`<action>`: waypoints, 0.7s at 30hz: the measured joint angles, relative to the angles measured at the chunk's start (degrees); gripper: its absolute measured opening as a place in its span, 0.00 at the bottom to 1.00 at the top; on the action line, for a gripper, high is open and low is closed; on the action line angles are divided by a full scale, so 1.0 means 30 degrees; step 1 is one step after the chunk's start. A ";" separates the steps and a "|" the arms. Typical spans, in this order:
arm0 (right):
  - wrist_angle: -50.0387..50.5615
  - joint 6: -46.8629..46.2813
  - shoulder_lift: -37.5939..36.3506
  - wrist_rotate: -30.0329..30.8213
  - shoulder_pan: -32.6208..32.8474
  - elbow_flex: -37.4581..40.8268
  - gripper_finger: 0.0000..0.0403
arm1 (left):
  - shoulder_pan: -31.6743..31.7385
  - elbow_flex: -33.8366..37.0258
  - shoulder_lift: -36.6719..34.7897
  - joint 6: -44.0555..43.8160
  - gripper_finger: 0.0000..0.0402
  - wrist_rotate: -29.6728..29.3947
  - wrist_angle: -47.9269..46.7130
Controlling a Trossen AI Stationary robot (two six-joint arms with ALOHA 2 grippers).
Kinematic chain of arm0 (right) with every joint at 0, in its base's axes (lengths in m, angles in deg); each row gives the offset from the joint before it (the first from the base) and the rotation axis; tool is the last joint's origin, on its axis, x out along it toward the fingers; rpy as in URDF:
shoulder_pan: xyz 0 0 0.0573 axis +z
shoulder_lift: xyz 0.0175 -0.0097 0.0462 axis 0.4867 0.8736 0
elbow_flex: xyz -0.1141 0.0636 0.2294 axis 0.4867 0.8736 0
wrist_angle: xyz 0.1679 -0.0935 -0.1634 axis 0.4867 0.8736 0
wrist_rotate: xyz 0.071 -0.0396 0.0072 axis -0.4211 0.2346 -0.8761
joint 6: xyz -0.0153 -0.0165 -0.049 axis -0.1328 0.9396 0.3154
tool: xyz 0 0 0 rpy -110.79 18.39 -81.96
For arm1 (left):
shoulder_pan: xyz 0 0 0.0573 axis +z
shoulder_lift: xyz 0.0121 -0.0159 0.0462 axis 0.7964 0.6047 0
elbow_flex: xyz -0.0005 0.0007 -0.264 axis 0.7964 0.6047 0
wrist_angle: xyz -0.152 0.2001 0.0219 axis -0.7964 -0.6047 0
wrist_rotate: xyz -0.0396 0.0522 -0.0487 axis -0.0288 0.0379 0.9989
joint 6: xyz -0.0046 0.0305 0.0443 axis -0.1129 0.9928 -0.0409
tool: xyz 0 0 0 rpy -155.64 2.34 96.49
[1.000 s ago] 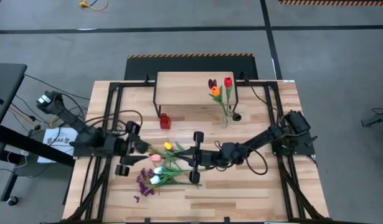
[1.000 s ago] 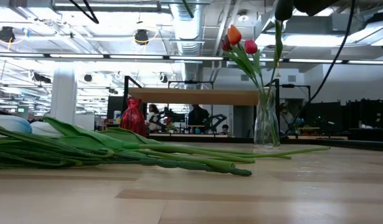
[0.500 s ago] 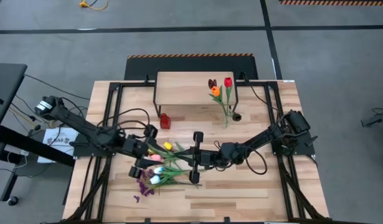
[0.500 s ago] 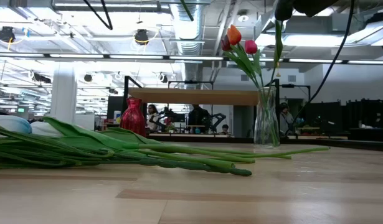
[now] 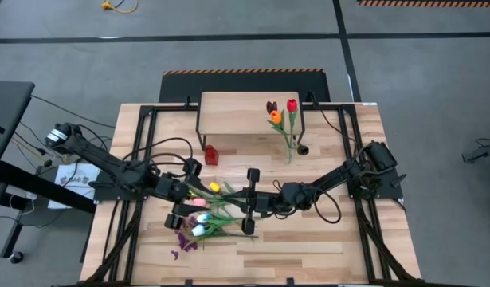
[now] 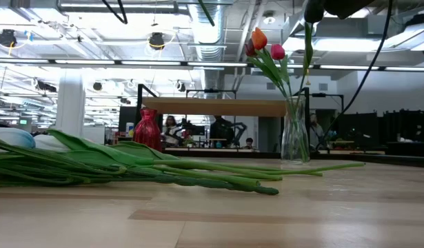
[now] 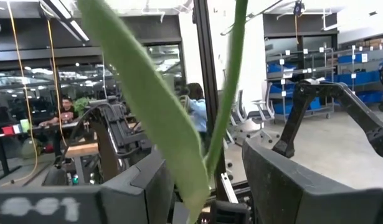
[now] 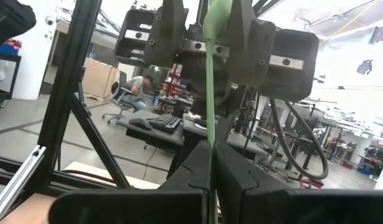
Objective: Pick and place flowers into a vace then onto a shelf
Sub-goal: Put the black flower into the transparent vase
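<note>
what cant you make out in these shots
- Flower colour in the right gripper: the right wrist view shows only a green stem clamped between its fingers, the bloom cut off by the top edge.
- Left gripper grip: in the left wrist view a leaf fills the gap.
- Blooms of the lying flowers: cut off by the low view's left edge.
- Red vase contents: too small in the high view.

The high view looks straight down on the whole table (image 5: 324,247) from well above. The low view sits at tabletop height, level, facing the shelf (image 6: 218,107) and the room. Each wrist view peers close past its own fingers. High and low share the flowers (image 5: 209,211).
</note>
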 joint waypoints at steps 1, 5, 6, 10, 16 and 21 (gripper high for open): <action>-0.0003 0.0000 0.0000 0.0000 0.0005 0.0000 0.00 | 0.0000 0.0000 -0.0030 0.0000 0.44 -0.0007 -0.0099; -0.0006 0.0000 0.0000 0.0033 0.0005 0.0000 0.00 | 0.0000 0.0000 -0.0042 0.0007 0.44 -0.0009 -0.0287; -0.0002 0.0000 0.0000 0.0042 0.0005 0.0000 0.00 | 0.0000 0.0000 -0.0042 0.0005 0.43 -0.0015 -0.0341; -0.0003 0.0000 0.0000 0.0044 0.0005 0.0000 0.00 | 0.0000 0.0000 -0.0042 0.0015 0.35 -0.0146 -0.0745; 0.0000 0.0000 0.0000 0.0044 0.0005 0.0000 0.00 | 0.0000 0.0000 -0.0042 0.0668 0.09 -0.0178 -0.0793; 0.0170 0.0000 0.0000 0.0015 0.0027 0.0015 0.00 | 0.0000 0.0000 -0.0056 0.0903 0.02 -0.0197 -0.1134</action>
